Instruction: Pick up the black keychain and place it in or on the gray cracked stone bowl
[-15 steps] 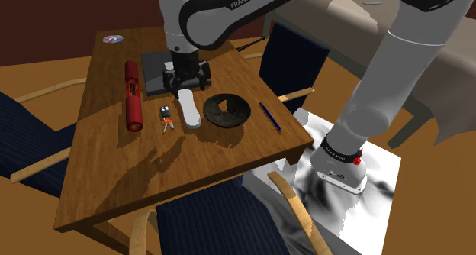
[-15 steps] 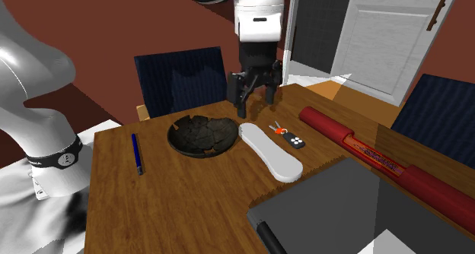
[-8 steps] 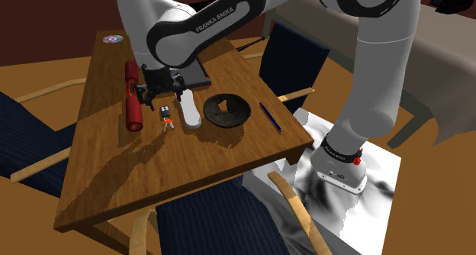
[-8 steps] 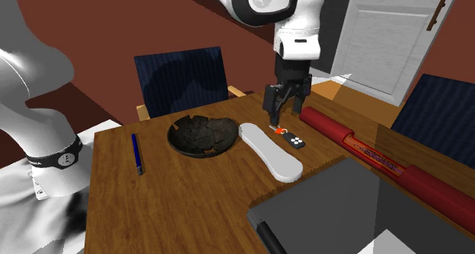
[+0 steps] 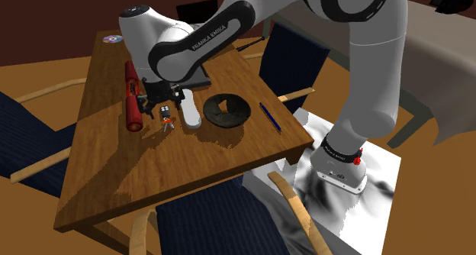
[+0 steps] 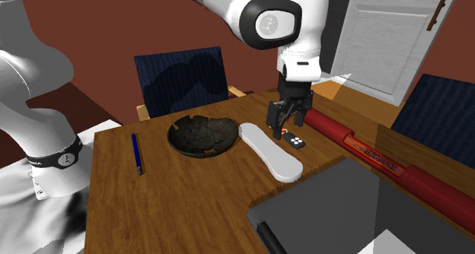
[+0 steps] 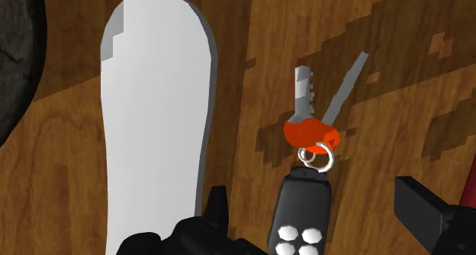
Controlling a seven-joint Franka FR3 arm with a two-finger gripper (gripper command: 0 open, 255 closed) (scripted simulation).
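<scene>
The black keychain point(image 7: 301, 215) is a small black fob with white buttons, a ring, an orange key head and two grey keys, lying flat on the wooden table point(image 5: 114, 162). My gripper point(image 7: 316, 211) is open and low over it, with the fob between the fingers point(image 7: 217, 211) and touching neither. In the second exterior view the gripper point(image 6: 285, 125) hangs straight down over the keychain point(image 6: 297, 141). The dark cracked bowl point(image 6: 202, 134) sits beyond a long white object point(image 6: 270, 150), away from the keychain. In the shoulder view the gripper point(image 5: 162, 107) covers part of the keychain point(image 5: 166, 122), left of the bowl point(image 5: 226, 110).
A red cylinder point(image 5: 133, 95) lies close beside the keychain, on the side away from the white object point(image 5: 188, 110). A blue pen point(image 5: 270, 116) lies past the bowl near the table edge. A dark slab point(image 6: 342, 207) and a disc point(image 5: 113, 39) also rest on the table. Blue chairs surround it.
The gripper has moved from beside the bowl and white object across to the keychain and has come down over it, fingers still apart. Nothing on the table has shifted.
</scene>
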